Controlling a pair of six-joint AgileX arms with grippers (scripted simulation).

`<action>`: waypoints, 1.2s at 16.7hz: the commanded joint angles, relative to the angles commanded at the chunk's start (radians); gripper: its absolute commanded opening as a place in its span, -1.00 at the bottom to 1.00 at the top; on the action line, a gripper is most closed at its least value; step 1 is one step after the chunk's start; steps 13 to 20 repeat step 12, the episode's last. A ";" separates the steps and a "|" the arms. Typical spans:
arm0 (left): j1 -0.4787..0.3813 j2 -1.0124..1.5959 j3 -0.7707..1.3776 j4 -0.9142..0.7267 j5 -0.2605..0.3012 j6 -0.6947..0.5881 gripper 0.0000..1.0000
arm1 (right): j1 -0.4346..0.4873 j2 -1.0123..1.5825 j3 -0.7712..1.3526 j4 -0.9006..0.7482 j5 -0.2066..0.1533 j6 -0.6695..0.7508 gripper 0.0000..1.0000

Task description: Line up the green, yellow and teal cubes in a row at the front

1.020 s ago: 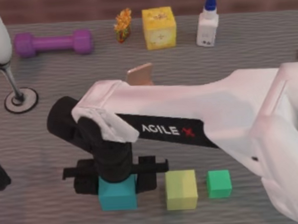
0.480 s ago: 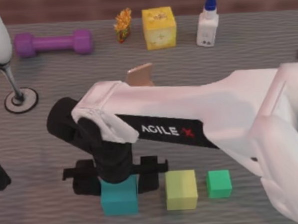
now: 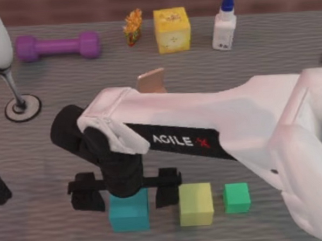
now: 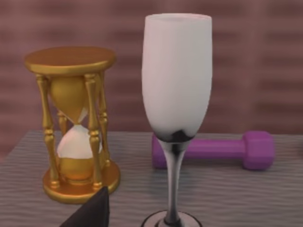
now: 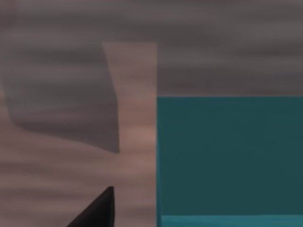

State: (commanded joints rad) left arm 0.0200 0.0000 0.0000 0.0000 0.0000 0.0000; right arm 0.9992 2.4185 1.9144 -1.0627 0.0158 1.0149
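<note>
The right gripper (image 3: 124, 188) stands open over the teal cube (image 3: 128, 212), its fingers now spread wider than half a second earlier, releasing it at the near edge. The cube rests left of the yellow (image 3: 195, 204) and the green (image 3: 236, 197), completing the row. The left arm sits parked far left.

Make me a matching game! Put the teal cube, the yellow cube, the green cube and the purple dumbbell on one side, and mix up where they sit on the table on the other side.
Things:
1. teal cube
2. yellow cube
3. green cube
4. purple dumbbell

Places:
A. middle of the front row
B. back of the table, towards the left
C. right end of the front row
D. left end of the front row, under the right gripper

Pairs: 1-D, 2-A, 3-C, 4-B
</note>
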 joint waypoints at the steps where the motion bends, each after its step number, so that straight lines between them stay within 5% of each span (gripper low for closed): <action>1: 0.000 0.000 0.000 0.000 0.000 0.000 1.00 | 0.000 0.000 0.000 0.000 0.000 0.000 1.00; 11: 0.000 0.000 0.000 0.000 0.000 0.000 1.00 | 0.008 -0.049 0.188 -0.238 -0.001 0.000 1.00; 20: 0.000 0.000 0.000 0.000 0.000 0.000 1.00 | 0.008 -0.051 0.191 -0.241 -0.001 0.000 1.00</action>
